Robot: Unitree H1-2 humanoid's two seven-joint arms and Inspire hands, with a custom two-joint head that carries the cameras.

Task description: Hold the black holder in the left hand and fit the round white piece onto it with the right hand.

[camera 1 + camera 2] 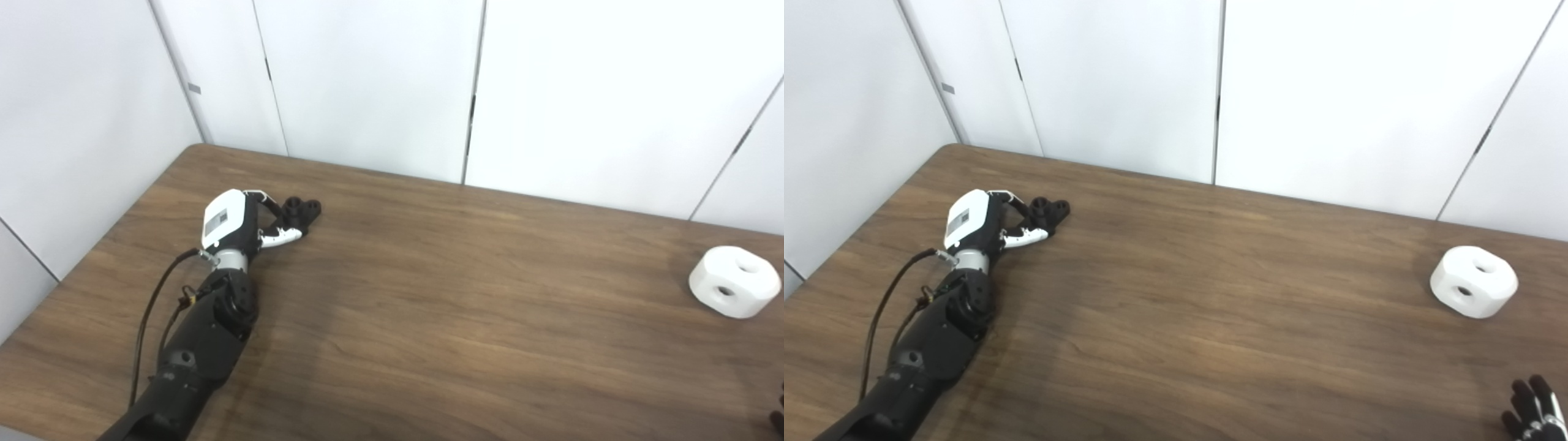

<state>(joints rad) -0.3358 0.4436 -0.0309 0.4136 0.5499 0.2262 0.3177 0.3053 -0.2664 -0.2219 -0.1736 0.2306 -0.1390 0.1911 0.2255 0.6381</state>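
The left hand (236, 226) is closing its fingers around the holder (301, 211) on the table (429, 294). The right hand (1534, 407) is resting with fingers spread, well apart from the white piece (1474, 282).

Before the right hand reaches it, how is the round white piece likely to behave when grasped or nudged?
The round white piece looks like stiff, moulded plastic, so it probably will not flex. It sits on a broad flat face on the table, so it would likely slide, not roll or tip. Its smooth, rounded sides may be somewhat slippery.
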